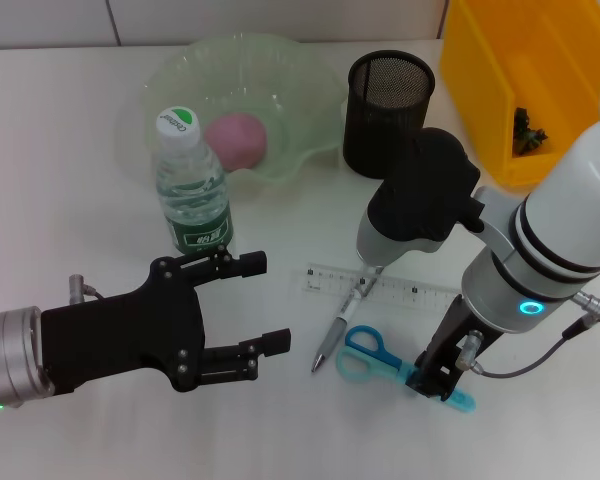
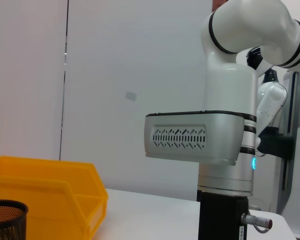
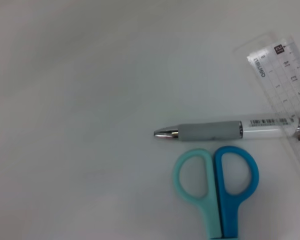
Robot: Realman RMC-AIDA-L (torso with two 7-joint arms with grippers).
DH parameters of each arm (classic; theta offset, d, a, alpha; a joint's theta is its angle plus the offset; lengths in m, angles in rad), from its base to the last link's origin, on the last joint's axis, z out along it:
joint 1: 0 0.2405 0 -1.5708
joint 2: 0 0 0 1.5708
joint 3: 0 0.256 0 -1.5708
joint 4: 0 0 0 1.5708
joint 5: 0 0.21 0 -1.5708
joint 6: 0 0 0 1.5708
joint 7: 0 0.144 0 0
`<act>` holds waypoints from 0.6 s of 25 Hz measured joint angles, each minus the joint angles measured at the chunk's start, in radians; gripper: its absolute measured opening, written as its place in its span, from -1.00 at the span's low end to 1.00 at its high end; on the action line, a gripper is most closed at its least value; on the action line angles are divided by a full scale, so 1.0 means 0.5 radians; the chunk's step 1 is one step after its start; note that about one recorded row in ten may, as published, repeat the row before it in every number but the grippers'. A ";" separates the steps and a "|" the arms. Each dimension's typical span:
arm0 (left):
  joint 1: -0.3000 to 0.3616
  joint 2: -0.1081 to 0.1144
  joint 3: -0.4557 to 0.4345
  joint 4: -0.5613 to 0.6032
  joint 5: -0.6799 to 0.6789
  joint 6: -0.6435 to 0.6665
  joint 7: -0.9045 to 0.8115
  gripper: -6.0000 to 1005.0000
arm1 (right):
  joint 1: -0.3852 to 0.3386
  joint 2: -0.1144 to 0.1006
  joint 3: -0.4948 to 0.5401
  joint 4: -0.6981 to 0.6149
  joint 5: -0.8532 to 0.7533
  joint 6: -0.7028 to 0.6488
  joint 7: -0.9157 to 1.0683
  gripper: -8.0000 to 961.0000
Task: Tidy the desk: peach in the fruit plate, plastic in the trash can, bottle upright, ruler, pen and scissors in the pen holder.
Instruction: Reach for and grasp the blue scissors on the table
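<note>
Right gripper: my jaws are down at the blade end of the scissors; I cannot tell whether they are open or closed on them.
Left gripper: my jaws stand open above the table, just in front of the upright bottle.
Scissors: flat on the table, handles touching or just beside the pen, which lies across the ruler.
Done, as I judge it: peach in the fruit plate.
Risk 1: a lift could drag the pen and shift the ruler.
Risk 2: an end grip may let the scissors swing and miss the pen holder.
Risk 3: my left jaws could tip the bottle.
</note>
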 joint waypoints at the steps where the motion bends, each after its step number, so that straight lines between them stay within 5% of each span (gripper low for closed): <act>1: 0.000 0.000 0.000 0.000 0.000 0.000 0.000 0.59 | 0.000 0.000 -0.001 0.000 0.000 -0.001 0.000 -0.61; 15: -0.001 0.000 0.000 0.000 0.000 0.000 -0.003 0.59 | -0.030 -0.006 0.012 -0.111 0.000 -0.043 0.004 -0.71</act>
